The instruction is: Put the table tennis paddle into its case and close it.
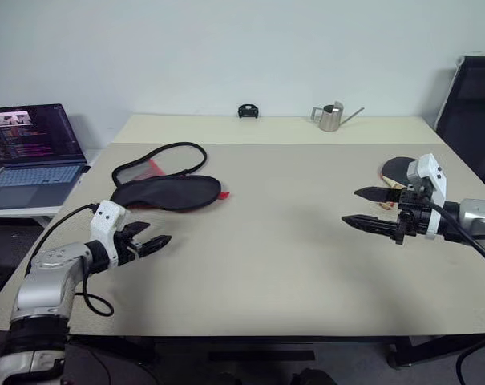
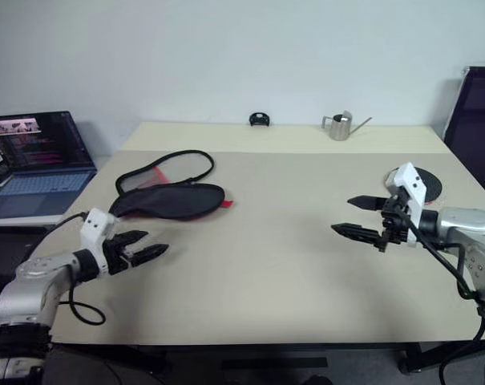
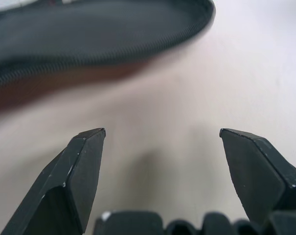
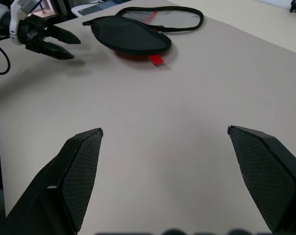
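The case (image 1: 167,192) lies unzipped on the left part of the table, its black body flat and its mesh-and-red flap (image 1: 150,167) folded back behind it. The table tennis paddle (image 2: 429,183) lies near the table's right edge, its black blade partly hidden behind my right hand. My left gripper (image 1: 157,243) hovers open just in front of the case, pointing right, nothing between its fingers. My right gripper (image 1: 350,206) is open and empty above the table, pointing left, with the paddle just behind it. In the right wrist view the case (image 4: 130,35) lies far ahead.
A laptop (image 1: 34,156) stands open on a side table at the left. A metal watering can (image 1: 332,117) and a small black object (image 1: 248,111) sit at the table's far edge. A black chair (image 1: 473,112) stands at the right.
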`<action>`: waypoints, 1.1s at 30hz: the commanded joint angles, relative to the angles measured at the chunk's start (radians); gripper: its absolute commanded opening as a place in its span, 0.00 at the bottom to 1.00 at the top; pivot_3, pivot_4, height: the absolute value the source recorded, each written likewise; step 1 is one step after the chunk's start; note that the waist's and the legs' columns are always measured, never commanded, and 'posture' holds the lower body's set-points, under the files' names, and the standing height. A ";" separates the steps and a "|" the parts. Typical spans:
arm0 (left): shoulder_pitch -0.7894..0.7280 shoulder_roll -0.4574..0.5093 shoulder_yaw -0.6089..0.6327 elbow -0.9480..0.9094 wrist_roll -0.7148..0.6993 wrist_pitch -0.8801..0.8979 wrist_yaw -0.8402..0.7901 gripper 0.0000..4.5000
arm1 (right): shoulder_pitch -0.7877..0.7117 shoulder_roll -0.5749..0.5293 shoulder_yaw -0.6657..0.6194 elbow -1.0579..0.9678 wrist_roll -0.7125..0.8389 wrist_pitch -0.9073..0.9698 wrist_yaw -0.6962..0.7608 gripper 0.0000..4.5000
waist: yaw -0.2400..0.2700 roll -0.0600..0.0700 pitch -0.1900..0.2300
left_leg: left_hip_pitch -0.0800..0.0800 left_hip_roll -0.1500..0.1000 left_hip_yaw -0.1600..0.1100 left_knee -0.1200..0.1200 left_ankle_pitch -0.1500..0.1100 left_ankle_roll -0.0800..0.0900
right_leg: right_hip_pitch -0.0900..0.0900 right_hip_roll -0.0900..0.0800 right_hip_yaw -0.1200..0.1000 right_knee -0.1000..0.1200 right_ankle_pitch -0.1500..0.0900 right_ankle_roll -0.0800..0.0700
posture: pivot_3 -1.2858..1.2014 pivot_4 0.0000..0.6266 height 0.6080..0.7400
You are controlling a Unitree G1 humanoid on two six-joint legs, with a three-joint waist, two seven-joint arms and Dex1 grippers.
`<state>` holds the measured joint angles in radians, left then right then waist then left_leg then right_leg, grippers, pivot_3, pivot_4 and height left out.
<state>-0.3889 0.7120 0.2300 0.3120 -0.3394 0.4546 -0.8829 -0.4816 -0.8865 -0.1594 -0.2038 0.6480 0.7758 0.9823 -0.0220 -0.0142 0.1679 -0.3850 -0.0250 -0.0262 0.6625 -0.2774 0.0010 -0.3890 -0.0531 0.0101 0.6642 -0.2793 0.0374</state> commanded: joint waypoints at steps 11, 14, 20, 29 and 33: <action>-0.076 -0.123 0.088 0.001 -0.137 0.163 0.147 0.91 | -0.023 0.011 -0.011 -0.007 0.007 -0.011 -0.010 0.99 | -0.001 -0.001 0.000 | -0.001 0.000 0.000 0.000 0.000 0.000 | -0.001 0.000 0.000 0.000 0.000 0.000 | 0.52 0.24 1.00; -0.088 -0.131 0.096 0.007 -0.151 0.173 0.163 0.91 | -0.022 0.012 -0.012 -0.011 0.009 -0.008 -0.014 0.99 | 0.000 -0.001 0.001 | -0.001 0.000 0.000 0.000 0.000 0.000 | -0.001 0.000 0.000 0.000 0.000 0.000 | 0.52 0.24 1.00; -0.139 -0.150 0.138 0.058 -0.182 0.195 0.213 0.91 | -0.026 0.015 -0.010 -0.017 0.015 -0.001 -0.023 0.99 | 0.000 -0.002 0.001 | -0.001 0.000 0.000 0.000 0.000 0.000 | -0.001 0.000 0.000 0.000 0.000 0.000 | 0.52 0.24 1.00; -0.213 -0.182 0.172 0.141 -0.204 0.204 0.273 0.91 | -0.030 0.010 -0.017 -0.028 0.022 0.013 -0.030 0.99 | 0.001 -0.004 0.002 | -0.001 0.000 0.000 0.000 0.000 0.000 | -0.001 0.000 0.000 0.000 0.000 0.000 | 0.52 0.24 1.00; -0.247 -0.203 0.168 0.200 -0.187 0.186 0.293 0.91 | -0.030 0.011 -0.021 -0.034 0.024 0.021 -0.035 0.99 | 0.001 -0.004 0.002 | -0.001 0.000 0.000 0.000 0.000 0.000 | -0.001 0.000 -0.001 0.000 0.000 0.000 | 0.52 0.24 1.00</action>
<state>-0.6073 0.5115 0.3808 0.5093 -0.5130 0.6548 -0.5979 -0.4914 -0.8716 -0.1496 -0.1975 0.6510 0.7965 0.9531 -0.0206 -0.0185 0.1702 -0.3857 -0.0253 -0.0265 0.6629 -0.2773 0.0008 -0.3897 -0.0529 0.0095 0.6645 -0.2793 0.0375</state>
